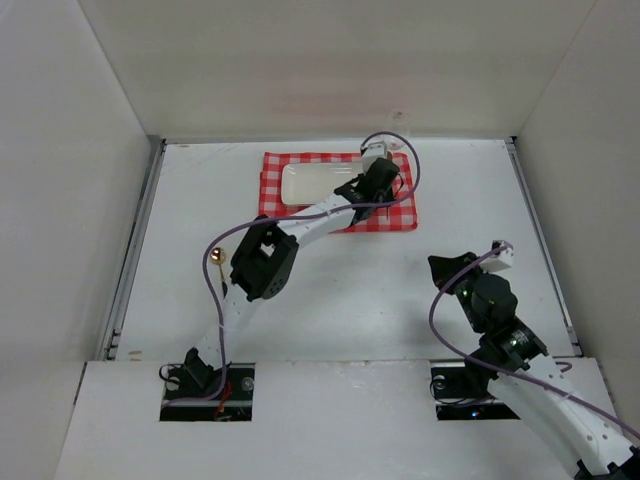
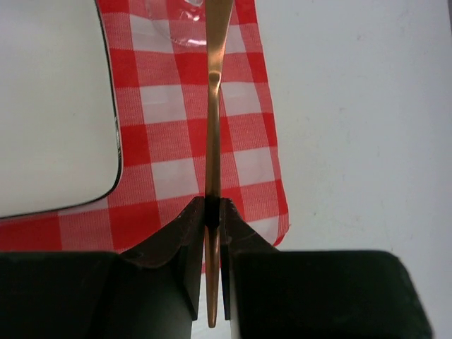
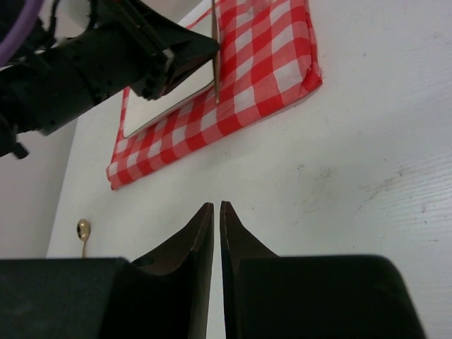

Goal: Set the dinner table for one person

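Observation:
On the dinner table lies a red-and-white checked cloth with a white rectangular plate on it. My left gripper hovers over the cloth's right part, beside the plate. In the left wrist view it is shut on a thin copper-coloured piece of cutlery that points forward over the cloth, right of the plate. My right gripper sits over bare table, jaws together with nothing between them; in the top view it is at the right.
A gold spoon lies on the table at the left, near the left arm's elbow; it also shows in the right wrist view. The base of a clear glass stands on the cloth's far part. White walls enclose three sides.

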Controlling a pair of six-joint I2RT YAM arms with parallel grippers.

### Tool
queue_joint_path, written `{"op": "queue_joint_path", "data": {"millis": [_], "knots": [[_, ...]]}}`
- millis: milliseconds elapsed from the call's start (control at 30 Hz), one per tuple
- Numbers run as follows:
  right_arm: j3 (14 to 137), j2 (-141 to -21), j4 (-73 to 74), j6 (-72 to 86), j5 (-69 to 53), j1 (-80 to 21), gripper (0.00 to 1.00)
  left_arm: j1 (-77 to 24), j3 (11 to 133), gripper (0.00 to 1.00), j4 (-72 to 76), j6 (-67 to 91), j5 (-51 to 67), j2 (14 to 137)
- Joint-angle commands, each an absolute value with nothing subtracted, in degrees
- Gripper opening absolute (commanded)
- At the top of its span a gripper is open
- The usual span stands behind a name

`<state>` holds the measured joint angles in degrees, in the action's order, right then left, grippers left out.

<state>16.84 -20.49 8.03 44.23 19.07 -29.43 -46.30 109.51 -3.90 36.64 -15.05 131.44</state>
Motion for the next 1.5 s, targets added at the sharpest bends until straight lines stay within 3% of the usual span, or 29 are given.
{"op": "queue_joint_path", "data": {"millis": [0,1100,1467], "knots": [[17.05,-19.95,7.65,44.74,19.07,-29.48,0.14,-45.31,117.23,0.01,-5.97,37.79,-15.64,133.4],[16.35,-21.01,6.77,45.0,18.46,-29.84,0.18,-43.37,127.79,0.04,-6.5,39.64,-13.71,146.07],[16.08,-21.18,6.24,45.0,18.54,-29.84,0.29,-43.99,122.44,0.29,-3.69,40.78,-17.31,142.39]]}}
